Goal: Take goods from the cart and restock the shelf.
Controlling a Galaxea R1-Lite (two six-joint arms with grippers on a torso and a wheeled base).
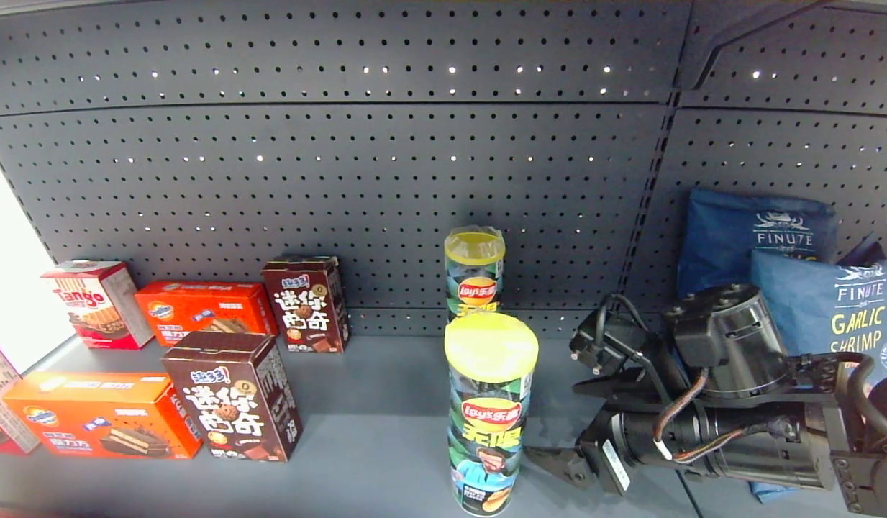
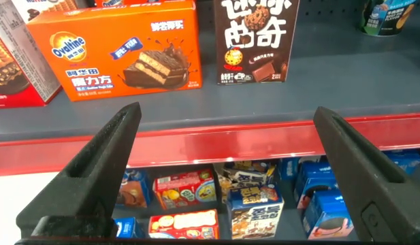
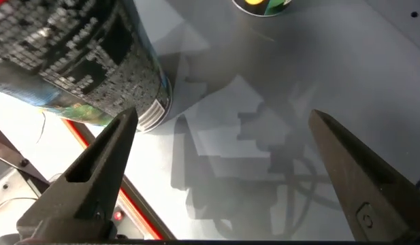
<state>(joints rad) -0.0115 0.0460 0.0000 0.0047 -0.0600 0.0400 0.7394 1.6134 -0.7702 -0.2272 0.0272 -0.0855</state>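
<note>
Chips can (image 1: 490,410) stands upright near the front lip of the shelf (image 1: 385,439), in line with a second can (image 1: 474,277) that sits back against the pegboard. My worry is that it's tall and narrow and close to the edge. If I swing the right arm sideways instead of pulling straight back, a finger could clip it and topple it off the front, or knock it into the rear can.

From my left, the left gripper (image 2: 228,112) is held level in front of the shelf's red edge with its jaws spread wide and nothing between them, facing the orange box (image 2: 114,47) and the brown box (image 2: 257,41). Moving it carelessly could catch that edge.

Over on the right, the right gripper (image 3: 223,119) is also fully spread and holds nothing. The front can sits just outside one finger (image 3: 94,177), very close, though I can't tell whether they touch. The blue snack bags (image 1: 831,316) lie behind that arm
</note>
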